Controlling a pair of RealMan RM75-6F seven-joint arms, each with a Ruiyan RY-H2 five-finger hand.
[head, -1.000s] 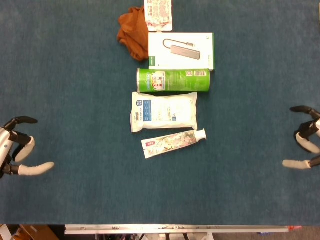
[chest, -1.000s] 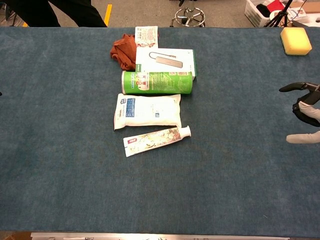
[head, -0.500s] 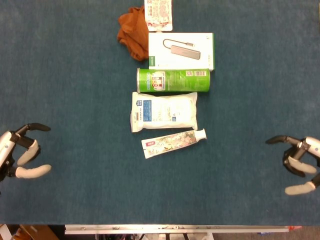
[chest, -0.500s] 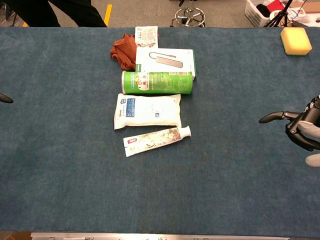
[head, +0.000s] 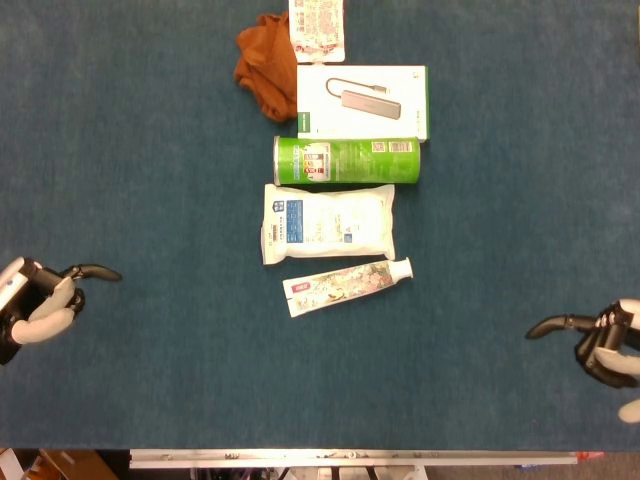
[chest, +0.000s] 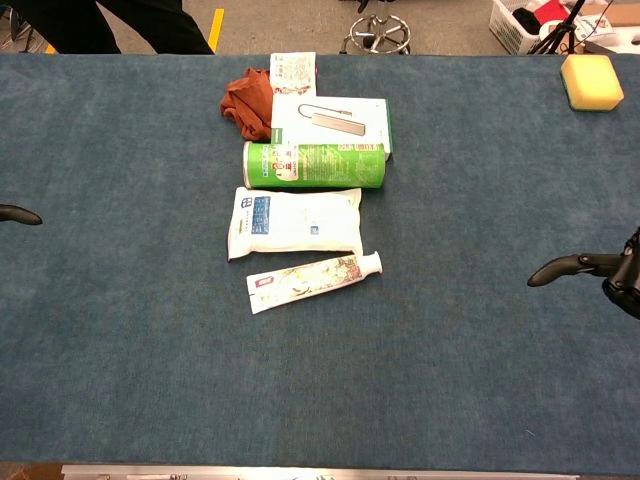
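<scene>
Blue felt covers the tabletop (head: 150, 150), and a column of goods runs down its middle. Taking the green canister (head: 347, 161) as the landmark, lying on its side: just beyond it sits a white box (head: 362, 102) printed with a cable adapter, with a rust-orange cloth (head: 264, 62) at the box's left corner and a small printed packet (head: 317, 26) at the far edge. Just on the near side of the canister lies a white pouch (head: 328, 222), and nearer again a toothpaste tube (head: 347, 281), angled, cap to the right.

Both hands are well apart from the canister, at the tabletop's left and right sides. Left hand (head: 35, 305) is far to the canister's left, holding nothing, one finger pointing toward the middle, the others loosely bent. Right hand (head: 605, 341) is far to its right, also holding nothing, one dark finger stretched inward and the rest bent. A yellow sponge (chest: 591, 81) rests far right of the canister.
</scene>
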